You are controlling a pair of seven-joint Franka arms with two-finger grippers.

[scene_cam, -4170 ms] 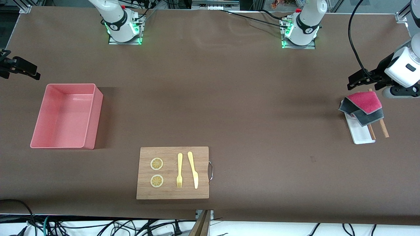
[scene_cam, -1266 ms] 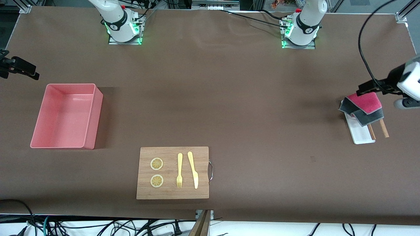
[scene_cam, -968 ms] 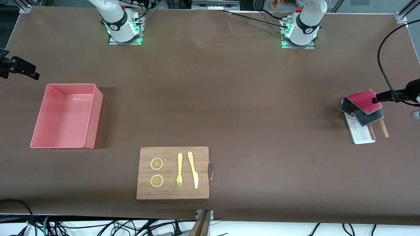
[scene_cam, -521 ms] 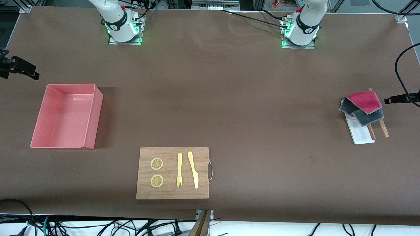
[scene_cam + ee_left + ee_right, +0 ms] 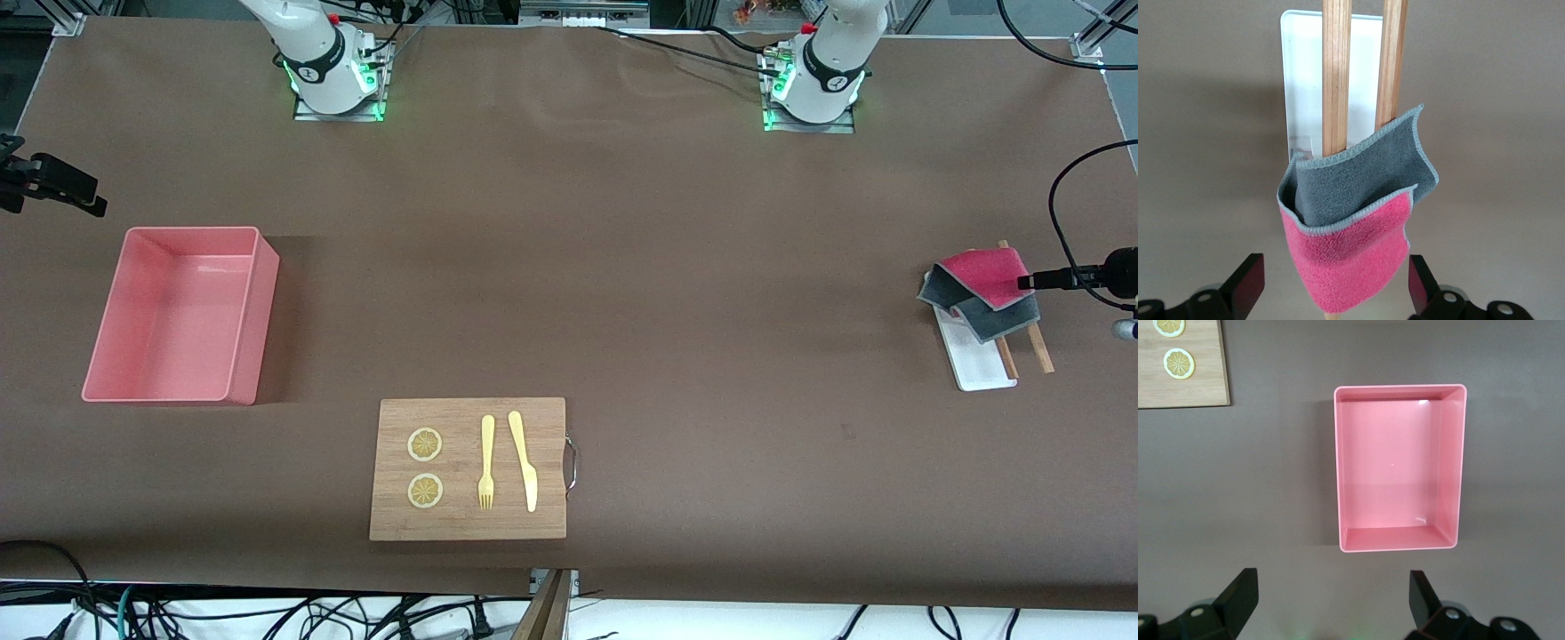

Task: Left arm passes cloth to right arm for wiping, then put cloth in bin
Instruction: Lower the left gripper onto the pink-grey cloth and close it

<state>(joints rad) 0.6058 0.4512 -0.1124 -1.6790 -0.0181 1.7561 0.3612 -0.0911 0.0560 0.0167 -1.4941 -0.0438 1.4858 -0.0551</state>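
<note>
Left tool (image 5: 1331, 293) back over cloth (image 5: 981, 289), open

No readable text, labels, brands, numbers or signs anywhere.

Left claw (image 5: 1036, 282) mostly in frame

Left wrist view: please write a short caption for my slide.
Open left end effector poised over the folded cloth draped on two wooden sticks.
</note>
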